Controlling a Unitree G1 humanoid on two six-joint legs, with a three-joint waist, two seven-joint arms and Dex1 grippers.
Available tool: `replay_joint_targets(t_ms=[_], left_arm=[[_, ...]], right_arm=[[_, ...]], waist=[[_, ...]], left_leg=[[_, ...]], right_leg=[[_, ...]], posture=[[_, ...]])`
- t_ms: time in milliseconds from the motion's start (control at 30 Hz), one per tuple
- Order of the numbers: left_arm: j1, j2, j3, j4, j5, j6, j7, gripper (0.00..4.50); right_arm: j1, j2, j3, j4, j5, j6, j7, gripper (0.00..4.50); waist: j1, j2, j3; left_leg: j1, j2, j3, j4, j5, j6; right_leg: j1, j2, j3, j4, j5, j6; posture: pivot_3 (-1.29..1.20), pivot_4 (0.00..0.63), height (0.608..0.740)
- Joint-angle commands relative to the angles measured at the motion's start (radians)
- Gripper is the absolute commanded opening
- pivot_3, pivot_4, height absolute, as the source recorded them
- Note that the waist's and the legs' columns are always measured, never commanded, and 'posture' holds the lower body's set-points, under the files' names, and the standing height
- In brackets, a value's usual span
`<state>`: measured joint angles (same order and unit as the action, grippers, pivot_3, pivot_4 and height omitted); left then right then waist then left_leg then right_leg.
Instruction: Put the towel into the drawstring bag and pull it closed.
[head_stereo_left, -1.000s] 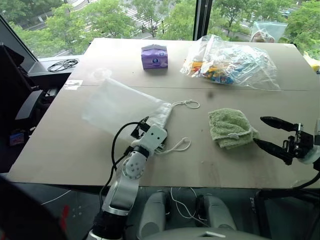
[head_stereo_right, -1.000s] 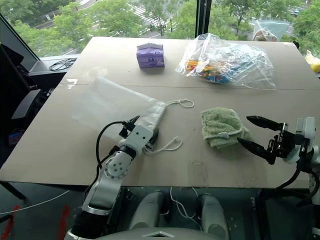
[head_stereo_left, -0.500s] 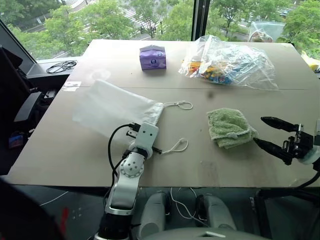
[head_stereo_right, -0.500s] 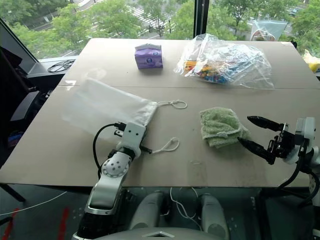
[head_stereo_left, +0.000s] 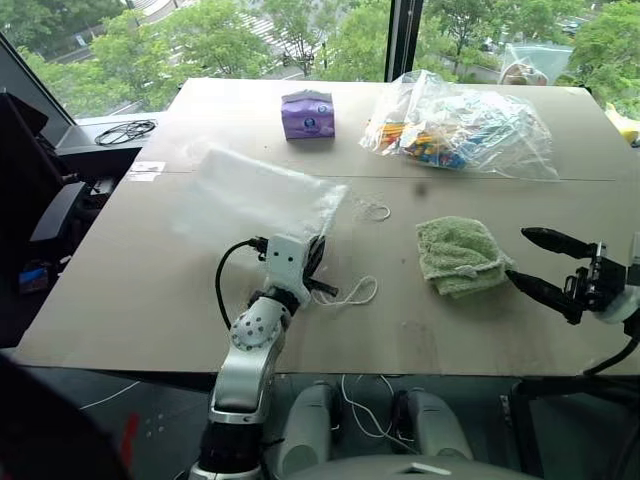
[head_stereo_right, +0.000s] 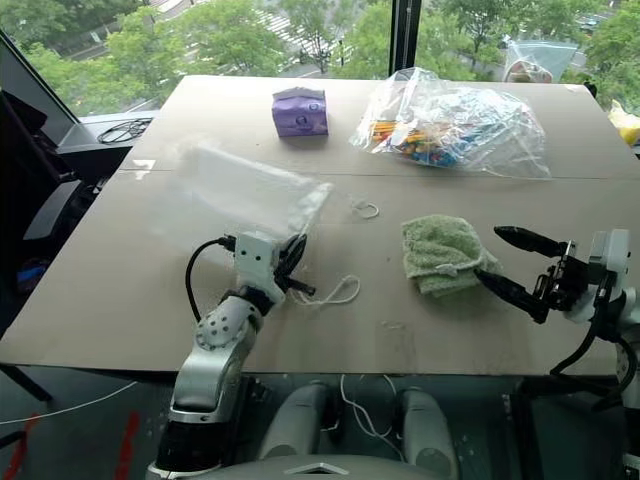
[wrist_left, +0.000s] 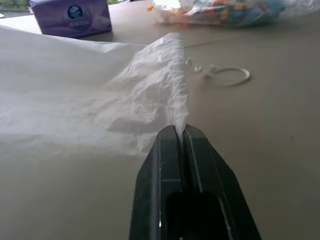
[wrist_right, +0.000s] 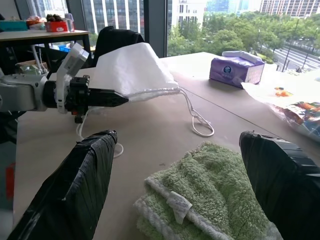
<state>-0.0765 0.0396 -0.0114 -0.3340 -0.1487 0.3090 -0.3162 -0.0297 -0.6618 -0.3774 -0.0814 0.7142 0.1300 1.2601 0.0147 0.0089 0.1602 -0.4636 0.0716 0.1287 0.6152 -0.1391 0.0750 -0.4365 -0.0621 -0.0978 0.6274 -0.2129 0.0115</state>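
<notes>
The translucent white drawstring bag (head_stereo_left: 255, 200) lies left of the table's middle, and its mouth edge is raised off the table. My left gripper (head_stereo_left: 318, 262) is shut on that gathered mouth edge (wrist_left: 175, 107); the pinch also appears in the right wrist view, where the left gripper (wrist_right: 117, 98) holds the fabric. One white cord loop (head_stereo_left: 375, 211) lies past the mouth, and another cord (head_stereo_left: 350, 293) trails nearer the front edge. The folded light green towel (head_stereo_left: 458, 255) rests on the table to the right. My right gripper (head_stereo_left: 518, 257) hovers open just right of the towel (wrist_right: 210, 185), touching nothing.
A purple tissue box (head_stereo_left: 308, 113) and a clear plastic bag of colourful items (head_stereo_left: 460, 125) sit at the back of the table. A black cable (head_stereo_left: 125, 129) lies on the ledge at far left. The table's front edge (head_stereo_left: 400, 370) runs just below both grippers.
My left gripper has shut on the bag's mouth edge, rolled at the wrist and risen, lifting that edge off the table. The right gripper has stayed put.
</notes>
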Motion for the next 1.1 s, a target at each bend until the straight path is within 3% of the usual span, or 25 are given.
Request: replay_joint_targets(t_ms=[33, 267, 567, 767, 833, 933, 1100], left_arm=[[-0.053, -0.035, 0.096, -0.068, -0.269, 0.1, -0.044, 0.07], [-0.121, -0.025, 0.239, -0.023, -0.616, 0.317, -0.016, 0.07], [-0.137, -0.013, 0.322, 0.094, -0.895, 0.509, 0.06, 0.07], [-0.162, -0.002, 0.352, 0.167, -0.98, 0.562, 0.129, 0.07], [-0.168, 0.027, 0.33, 0.157, -0.944, 0.553, 0.12, 0.07], [-0.147, 0.145, 0.159, 0.059, -0.731, 0.451, -0.009, 0.07], [-0.14, 0.204, 0.017, -0.032, -0.528, 0.272, -0.083, 0.07]], right_arm=[[-0.026, 0.024, 0.027, -0.041, -0.001, -0.004, -0.032, 4.2], [-0.027, 0.071, 0.068, -0.06, -0.034, -0.029, -0.086, 4.2], [0.003, 0.098, 0.076, -0.098, -0.046, -0.041, -0.134, 4.2], [0.02, 0.101, 0.073, -0.126, -0.043, -0.041, -0.161, 4.2], [0.023, 0.1, 0.072, -0.132, -0.041, -0.038, -0.172, 4.2], [0.029, 0.098, 0.079, -0.143, -0.05, -0.014, -0.21, 4.2], [0.008, 0.105, 0.137, -0.167, -0.186, 0.079, -0.429, 4.2]], waist=[[0.0, 0.0, 0.0], [0.0, -0.001, 0.001], [0.0, -0.002, 0.001], [-0.001, -0.002, 0.001], [-0.001, -0.002, 0.001], [-0.001, -0.002, 0.001], [0.001, -0.002, 0.001]], left_leg=[[0.0, 0.0, 0.0, 0.0, 0.0, 0.0], [0.0, 0.001, -0.002, 0.004, 0.0, 0.0], [0.0, 0.001, -0.002, 0.008, 0.0, 0.001], [0.0, 0.001, -0.004, 0.007, 0.0, 0.0], [0.0, 0.001, -0.004, 0.007, 0.0, 0.0], [0.0, 0.001, -0.004, 0.007, 0.0, 0.0], [0.0, -0.001, 0.0, 0.001, 0.0, 0.0]], right_leg=[[0.0, 0.0, 0.0, 0.0, 0.0, 0.0], [0.003, 0.005, 0.0, 0.0, 0.0, 0.0], [0.004, 0.005, 0.0, 0.0, 0.0, 0.0], [0.004, 0.005, 0.0, 0.0, 0.0, 0.0], [0.004, 0.005, 0.0, 0.0, 0.0, 0.0], [0.004, 0.005, -0.001, 0.0, 0.0, 0.0], [0.001, -0.001, 0.001, 0.0, 0.0, -0.001]], posture=[[0.0, 0.15, 0.738], [0.0, 0.15, 0.738], [0.0, 0.15, 0.738], [0.0, 0.15, 0.738], [0.0, 0.15, 0.738], [0.0, 0.15, 0.738], [0.0, 0.15, 0.738]])
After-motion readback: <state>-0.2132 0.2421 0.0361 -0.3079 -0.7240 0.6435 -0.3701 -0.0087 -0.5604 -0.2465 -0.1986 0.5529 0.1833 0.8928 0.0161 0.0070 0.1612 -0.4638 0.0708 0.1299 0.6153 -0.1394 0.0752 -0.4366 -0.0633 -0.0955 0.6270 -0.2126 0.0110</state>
